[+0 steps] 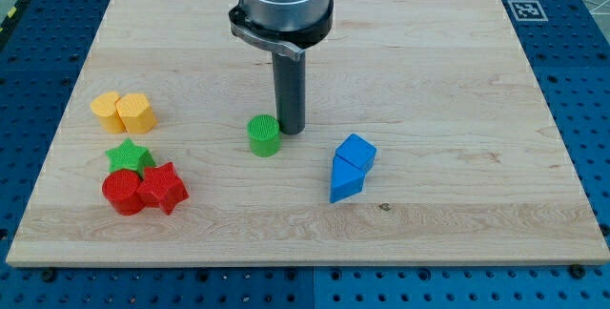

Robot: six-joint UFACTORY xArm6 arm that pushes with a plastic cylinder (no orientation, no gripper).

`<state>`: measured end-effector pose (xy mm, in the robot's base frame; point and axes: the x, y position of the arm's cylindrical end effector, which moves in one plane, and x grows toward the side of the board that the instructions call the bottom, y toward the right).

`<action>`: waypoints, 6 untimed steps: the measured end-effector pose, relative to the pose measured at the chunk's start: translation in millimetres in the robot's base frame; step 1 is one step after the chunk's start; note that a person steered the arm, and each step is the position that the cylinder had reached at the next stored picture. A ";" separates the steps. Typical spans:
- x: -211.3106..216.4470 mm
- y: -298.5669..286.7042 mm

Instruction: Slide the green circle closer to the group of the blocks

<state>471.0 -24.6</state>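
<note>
Pincer is the wrong word for this arm, since it carries none: it ends in a plain dark rod that can open on nothing and grip nothing, and my tip (291, 132) rests on the wooden board (457, 80) just beside the green circle (264, 136), on that block's right and a touch toward the view's top, so close that I cannot tell whether the two are touching. The green circle sits near the middle of the board. Well apart from it, on the view's left, is a cluster: a green star (130, 157) with a red circle (122, 194) and a red star (163, 188) pressed in below it, and two yellow blocks (124, 112) a little above them. Two blue blocks (351, 167) lie near the circle on the view's right. Judging by the task, the cluster at left is the likely goal, and the rod already stands on the proper side for it. A good push would run leftward and slightly toward the view's bottom, steady and through the circle's middle, since an off-centre shove on a round block would probably let it slip round the rod. Easing off short of the green star should keep the cluster undisturbed.
</note>
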 end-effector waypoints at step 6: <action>30.8 -36.0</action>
<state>501.8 -60.6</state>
